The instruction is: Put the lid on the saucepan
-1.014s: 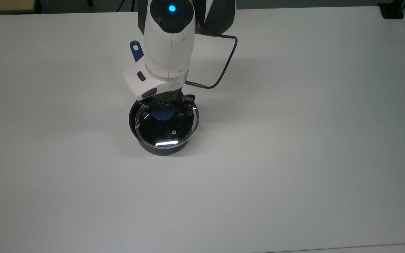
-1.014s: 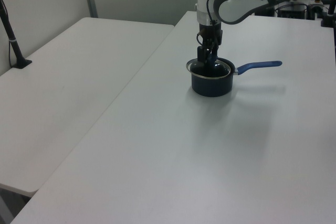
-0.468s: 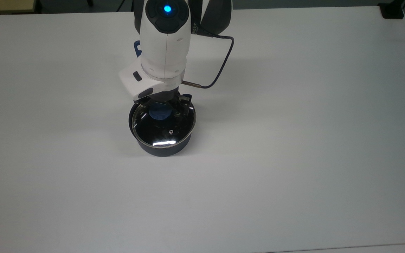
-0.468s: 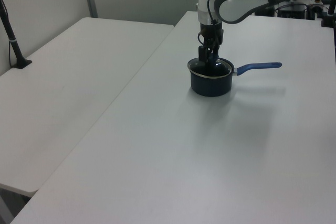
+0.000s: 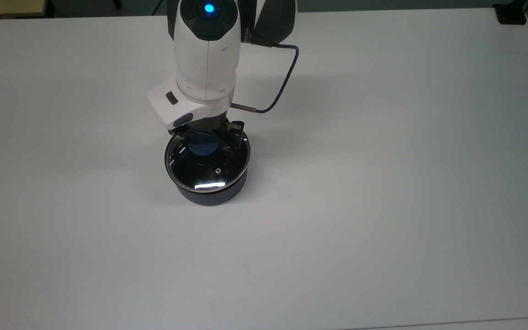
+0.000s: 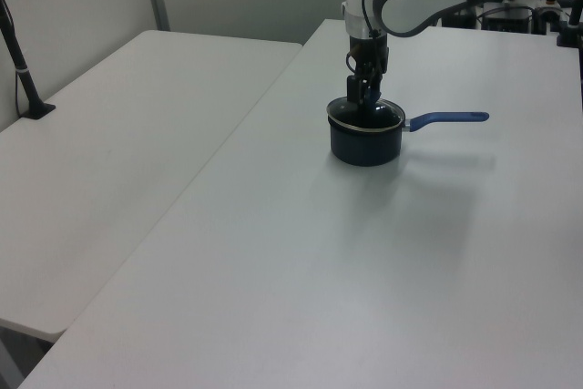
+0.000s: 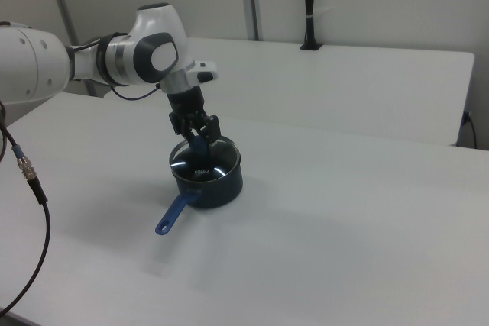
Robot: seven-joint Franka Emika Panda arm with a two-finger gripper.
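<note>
The dark saucepan (image 5: 209, 196) stands on the white table, its blue handle (image 6: 451, 117) pointing to the left view's right. The glass lid (image 5: 206, 173) lies level over the saucepan's mouth, with its metal rim lined up on the pot's rim. My gripper (image 5: 203, 145) comes straight down from above and is shut on the lid's blue knob (image 5: 202, 147). In the right view the gripper (image 7: 200, 143) stands over the lid (image 7: 200, 164), and the handle (image 7: 172, 216) points toward the camera. In the top view the arm hides the handle.
A black cable (image 5: 283, 82) loops off the wrist to the top view's right. A second white table (image 6: 109, 134) stands at the left view's left with a black post (image 6: 18, 52) on it. A black object (image 5: 511, 13) sits at the table's far corner.
The arm carried the lid toward the top view's left, from overhanging the saucepan's right rim to sitting centred on it. The handle's end went out of sight behind the arm.
</note>
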